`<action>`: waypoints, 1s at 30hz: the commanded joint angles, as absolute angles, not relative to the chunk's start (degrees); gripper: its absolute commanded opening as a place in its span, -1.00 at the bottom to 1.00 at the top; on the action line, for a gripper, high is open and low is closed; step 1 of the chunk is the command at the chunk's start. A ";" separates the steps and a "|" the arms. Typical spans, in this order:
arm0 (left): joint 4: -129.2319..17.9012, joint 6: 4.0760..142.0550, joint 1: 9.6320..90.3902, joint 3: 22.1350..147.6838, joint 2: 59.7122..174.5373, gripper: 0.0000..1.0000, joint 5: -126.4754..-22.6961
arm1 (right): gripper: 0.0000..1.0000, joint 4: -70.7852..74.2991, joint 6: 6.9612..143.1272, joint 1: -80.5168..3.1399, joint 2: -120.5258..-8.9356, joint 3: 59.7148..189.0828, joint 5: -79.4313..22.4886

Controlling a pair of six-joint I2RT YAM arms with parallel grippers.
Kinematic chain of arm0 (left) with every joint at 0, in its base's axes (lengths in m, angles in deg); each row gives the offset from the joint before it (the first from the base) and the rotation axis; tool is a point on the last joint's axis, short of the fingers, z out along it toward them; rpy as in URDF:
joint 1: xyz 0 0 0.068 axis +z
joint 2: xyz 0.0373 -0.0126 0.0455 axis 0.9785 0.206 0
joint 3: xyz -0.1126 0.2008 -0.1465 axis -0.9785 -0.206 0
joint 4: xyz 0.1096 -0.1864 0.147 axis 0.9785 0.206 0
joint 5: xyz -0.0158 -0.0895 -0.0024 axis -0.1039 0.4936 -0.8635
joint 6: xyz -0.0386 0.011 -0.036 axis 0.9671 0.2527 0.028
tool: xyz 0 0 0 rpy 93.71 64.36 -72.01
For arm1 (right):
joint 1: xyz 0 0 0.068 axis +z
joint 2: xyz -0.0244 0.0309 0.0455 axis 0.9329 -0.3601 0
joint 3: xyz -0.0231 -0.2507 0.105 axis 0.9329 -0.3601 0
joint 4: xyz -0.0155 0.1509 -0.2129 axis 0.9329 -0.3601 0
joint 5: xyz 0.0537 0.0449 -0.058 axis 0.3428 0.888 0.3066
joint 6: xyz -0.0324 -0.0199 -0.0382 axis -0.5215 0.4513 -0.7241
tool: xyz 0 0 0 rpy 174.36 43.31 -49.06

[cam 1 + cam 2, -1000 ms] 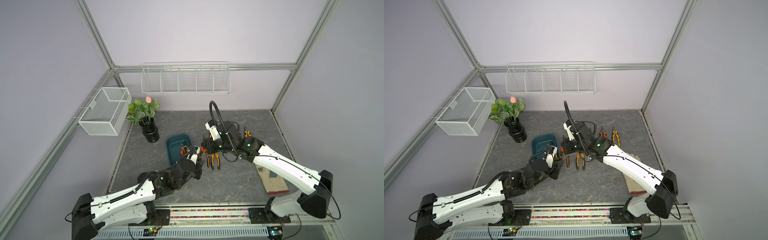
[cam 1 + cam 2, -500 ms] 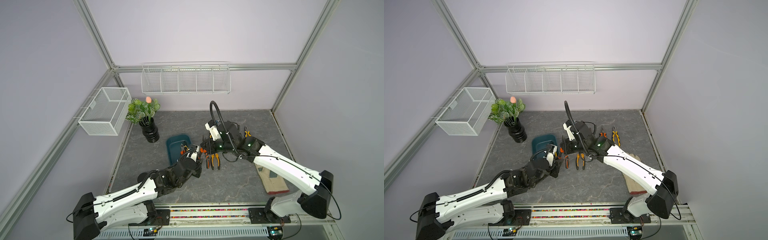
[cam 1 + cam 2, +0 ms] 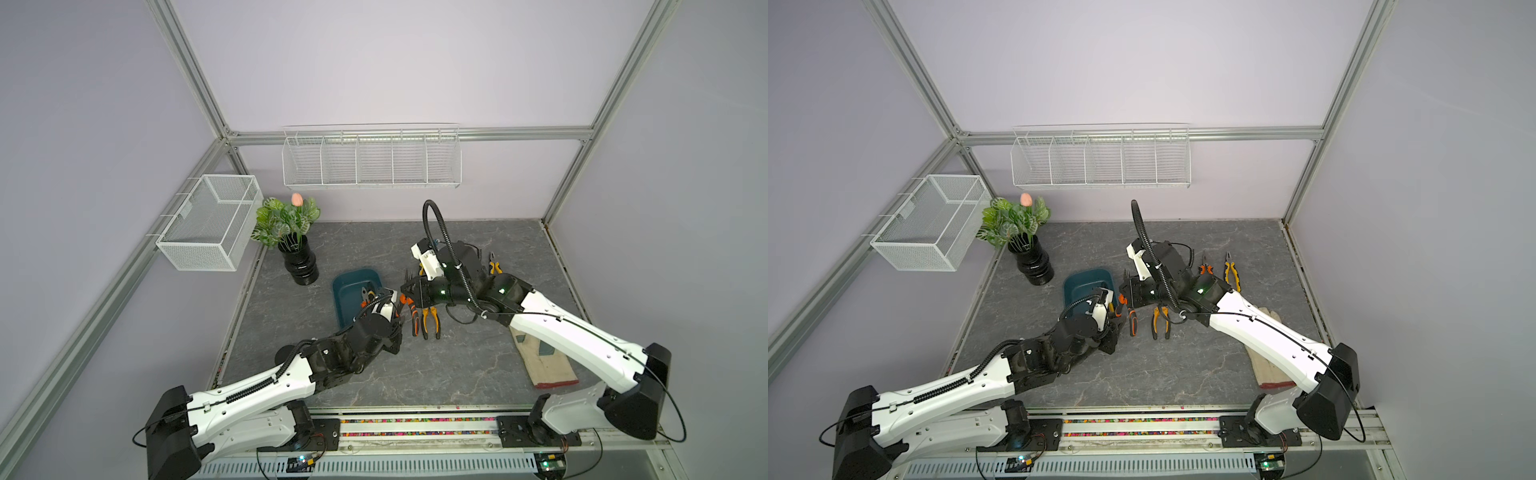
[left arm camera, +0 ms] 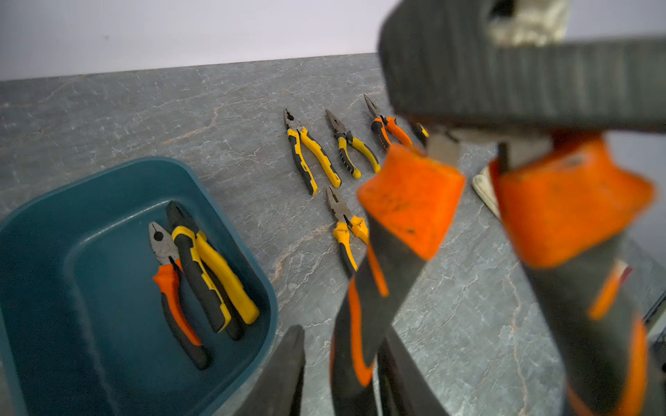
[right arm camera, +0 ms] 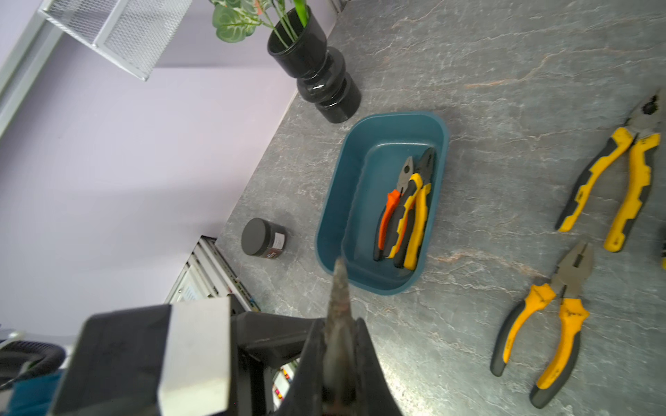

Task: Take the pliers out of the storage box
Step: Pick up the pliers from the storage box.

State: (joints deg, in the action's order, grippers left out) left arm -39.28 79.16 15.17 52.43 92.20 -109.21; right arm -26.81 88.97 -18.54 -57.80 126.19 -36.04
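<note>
The right gripper (image 5: 338, 324) is clamped on the nose of the orange-handled pliers (image 4: 407, 201), held above the desk (image 5: 504, 72) just beside the storage box (image 5: 329, 216) — two more pliers (image 5: 405, 209) lie inside it. The left gripper (image 3: 398, 308) sits at the handles — gripping or not, I can't tell.

Landmark: storage box (image 4: 108, 191) | Inside we see orange-black pliers (image 4: 173, 291) touching yellow-black pliers (image 4: 212, 273) | Beyond it on the desk (image 4: 144, 119): row of four pliers (image 4: 355, 147), fifth pliers (image 4: 342, 223) nearer the box | Outside the box, blurred close-up: orange-handled pliers (image 4: 407, 201), head gripped by right hand (image 4: 483, 122)
</note>
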 commanded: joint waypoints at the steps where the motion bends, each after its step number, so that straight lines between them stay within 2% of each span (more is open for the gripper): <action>1: -38.21 79.05 15.44 54.06 91.93 -0.25 -108.52 | -0.87 -25.87 87.08 -18.53 -57.03 127.10 -38.21; 10: -38.74 79.34 15.44 53.55 92.39 -0.36 -108.28 | -0.87 -25.00 87.36 -18.53 -57.35 126.39 -36.83; 14: -38.35 79.23 15.44 53.99 92.76 -0.72 -108.17 | -0.87 -24.40 87.83 -18.54 -57.85 125.74 -36.06; 16: -37.96 79.40 15.44 54.49 93.33 -1.00 -108.11 | -0.87 -23.92 88.15 -18.61 -58.17 125.30 -35.47; 21: -37.79 79.74 15.44 54.51 93.97 -1.00 -107.71 | -0.85 -23.41 88.17 -18.62 -59.49 124.65 -34.53; 22: -37.80 79.73 15.44 54.43 94.03 -1.00 -107.57 | -0.79 -23.36 88.08 -18.64 -59.62 124.64 -34.42; 23: -37.47 79.86 15.44 54.43 94.07 -1.00 -108.07 | -0.60 -23.36 87.91 -18.65 -59.61 124.77 -34.32; 25: -35.77 80.75 15.44 54.61 94.07 -1.00 -110.06 | 0.04 -24.22 87.64 -18.71 -59.49 125.50 -34.83; 26: -34.85 80.14 15.44 54.81 94.11 -1.00 -111.02 | 0.21 -25.11 87.47 -18.78 -59.24 126.21 -35.68; 30: -31.02 80.45 14.72 55.15 95.04 -1.00 -120.95 | 0.23 -29.65 88.41 -18.77 -58.46 129.43 -39.59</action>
